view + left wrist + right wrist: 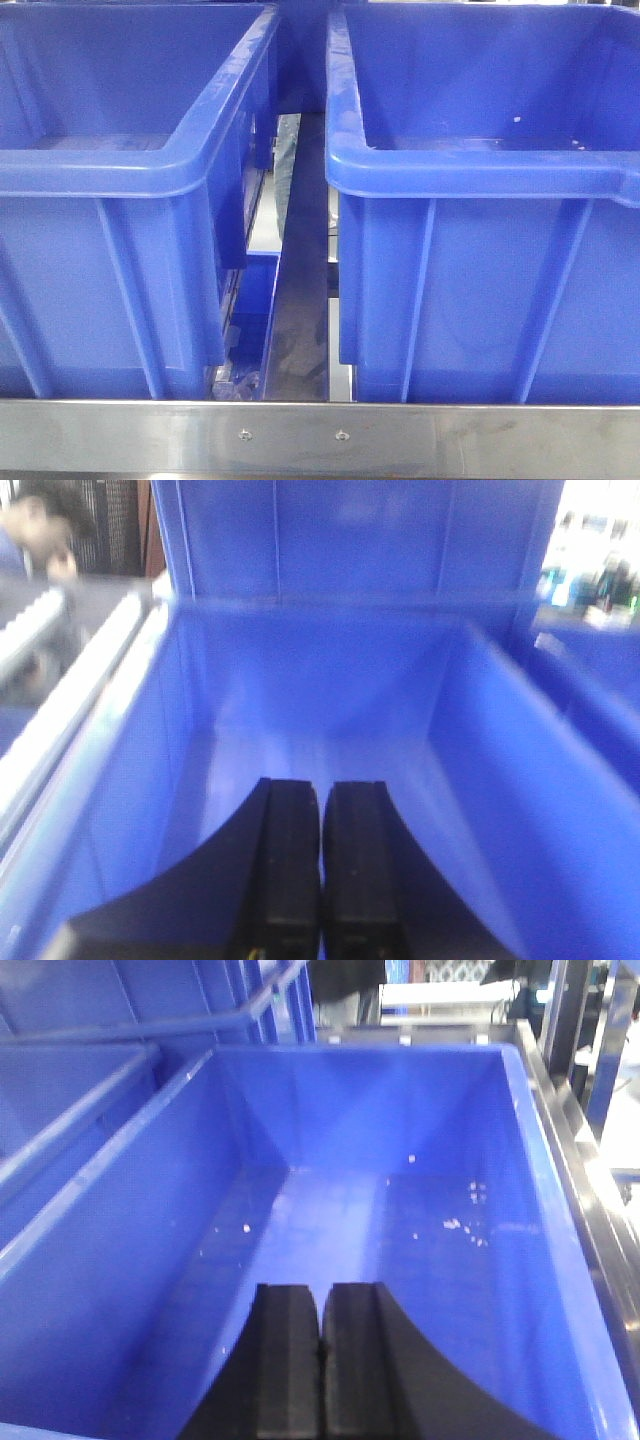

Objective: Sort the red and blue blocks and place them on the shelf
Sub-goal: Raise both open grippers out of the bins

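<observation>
Here both hands are closed on nothing: the left hand (320, 880) hangs over the inside of the left blue bin (130, 170), the right hand (322, 1370) over the inside of the right blue bin (480, 160), each with its black fingers pressed together. Neither the red nor the blue block shows in any view; the right bin's floor holds only pale specks, and the left bin's floor, though blurred, looks bare. The two bins stand side by side on the shelf (320, 437), apart by a narrow gap above the steel front rail with its two small screws (293, 435).

My judgement is that the step in hand is a withdrawal or a search, not a grasp. To do it well, lift each hand straight up clear of the bin walls before swinging sideways, since the rims sit near. Open the fingers only once a block is found.
</observation>
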Action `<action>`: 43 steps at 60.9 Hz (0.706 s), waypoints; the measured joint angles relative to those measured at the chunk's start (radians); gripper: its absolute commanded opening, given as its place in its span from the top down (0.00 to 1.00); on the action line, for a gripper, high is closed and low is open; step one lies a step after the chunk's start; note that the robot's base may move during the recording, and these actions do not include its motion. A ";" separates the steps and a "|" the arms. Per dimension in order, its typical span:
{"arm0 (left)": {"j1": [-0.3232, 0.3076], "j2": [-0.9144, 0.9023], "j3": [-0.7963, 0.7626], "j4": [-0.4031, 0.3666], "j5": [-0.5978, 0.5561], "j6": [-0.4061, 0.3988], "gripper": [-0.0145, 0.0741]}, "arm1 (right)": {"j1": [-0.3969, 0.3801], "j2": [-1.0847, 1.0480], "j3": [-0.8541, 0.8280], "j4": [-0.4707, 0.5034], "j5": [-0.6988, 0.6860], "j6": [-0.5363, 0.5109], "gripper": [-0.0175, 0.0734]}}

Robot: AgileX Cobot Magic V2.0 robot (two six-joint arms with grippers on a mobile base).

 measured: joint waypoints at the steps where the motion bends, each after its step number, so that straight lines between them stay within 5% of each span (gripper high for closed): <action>1: 0.000 -0.004 0.000 0.000 0.000 0.000 0.70 | 0.000 0.000 0.000 0.000 0.000 0.000 0.75; 43: 0.000 -0.014 0.008 0.000 0.003 0.000 0.70 | 0.000 -0.060 0.040 0.000 0.012 0.001 0.75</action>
